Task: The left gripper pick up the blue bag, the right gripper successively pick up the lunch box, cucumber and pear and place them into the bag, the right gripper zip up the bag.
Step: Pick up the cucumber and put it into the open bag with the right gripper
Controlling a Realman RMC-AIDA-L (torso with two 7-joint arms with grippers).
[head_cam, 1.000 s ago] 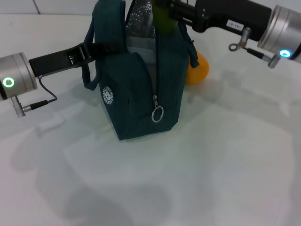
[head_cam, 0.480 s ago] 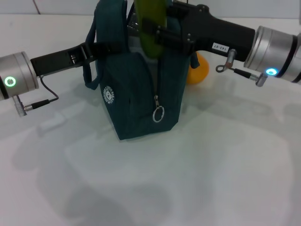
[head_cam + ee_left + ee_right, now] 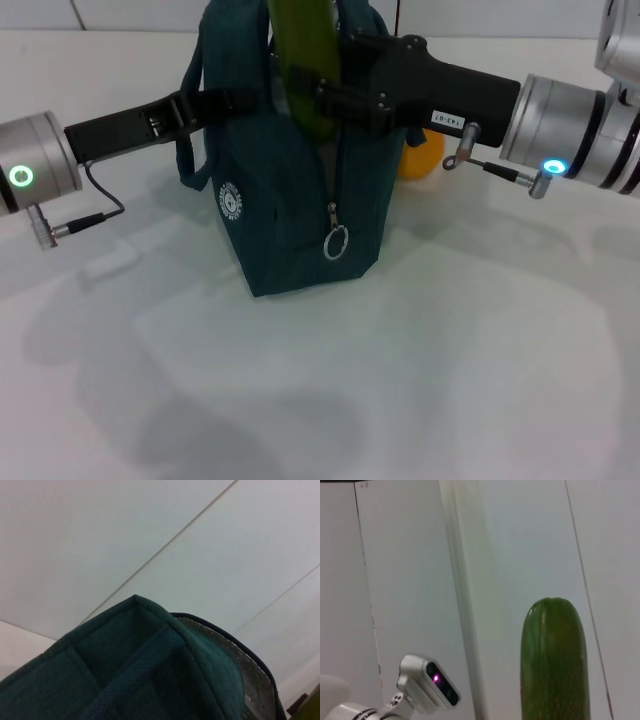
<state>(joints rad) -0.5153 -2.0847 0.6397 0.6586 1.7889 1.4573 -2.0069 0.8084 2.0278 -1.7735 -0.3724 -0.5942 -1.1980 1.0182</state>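
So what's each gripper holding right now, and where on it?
The right gripper holds the cucumber upright near its lower part, over the blue bag. The left gripper holds the bag at its upper edge by the handle.

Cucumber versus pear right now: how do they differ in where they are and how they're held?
The cucumber stands upright over the blue bag's open top, gripped by the right gripper; the pear rests on the table behind the bag, untouched. The cucumber is long and dark green; the pear is rounded and orange-yellow, mostly hidden. Neither is inside yet.
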